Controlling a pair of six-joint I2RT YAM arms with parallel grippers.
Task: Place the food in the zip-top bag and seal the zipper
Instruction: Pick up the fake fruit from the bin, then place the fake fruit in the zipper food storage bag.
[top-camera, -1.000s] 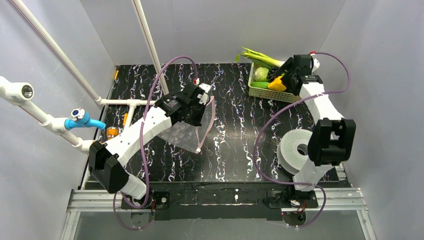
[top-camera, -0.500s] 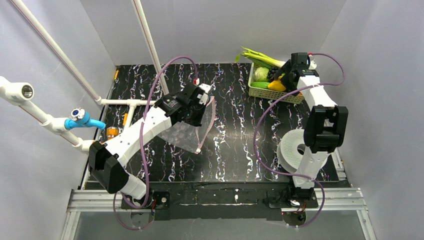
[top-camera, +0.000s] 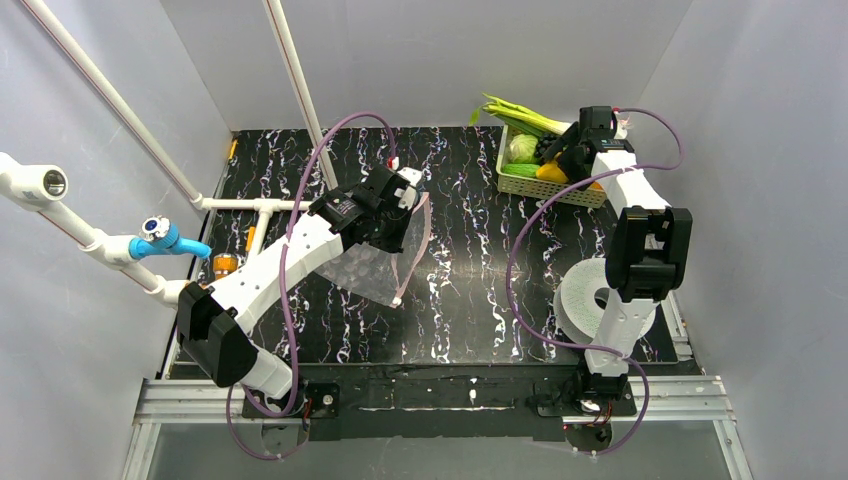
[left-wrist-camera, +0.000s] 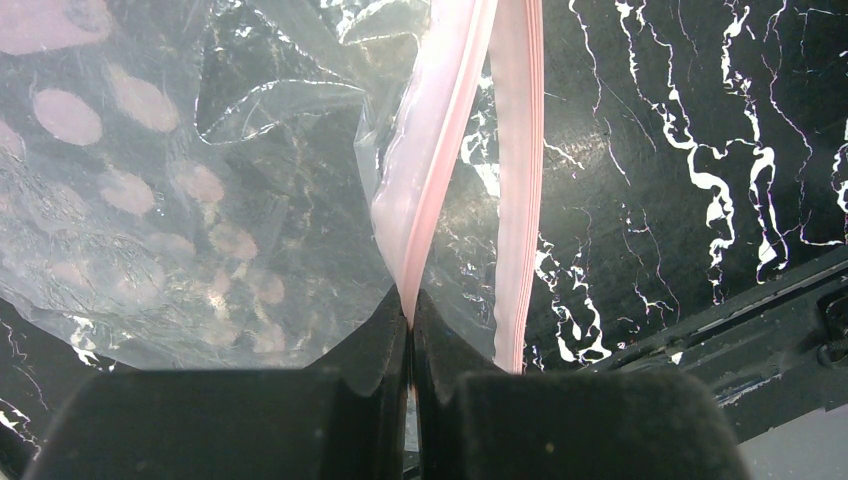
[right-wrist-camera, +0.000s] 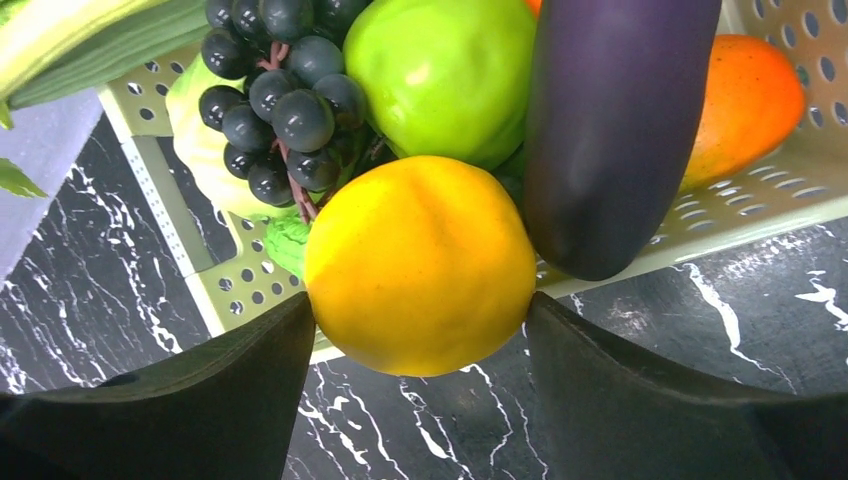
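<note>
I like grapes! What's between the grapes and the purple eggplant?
A round green fruit sits between the grapes and the eggplant, in the right wrist view.

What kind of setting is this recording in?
Probably a lab robot test cell: plain pale wall panels box in a black marbled tabletop, with white pipe framing and an aluminium mounting rail.

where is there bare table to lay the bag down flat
Widest bare patch: the middle of the table, between the zip-top bag held by the left gripper and the white roll. A narrower strip at the far edge, between bag and mesh basket. Crowded: far right corner, where the right gripper straddles a yellow fruit in the basket.
</note>
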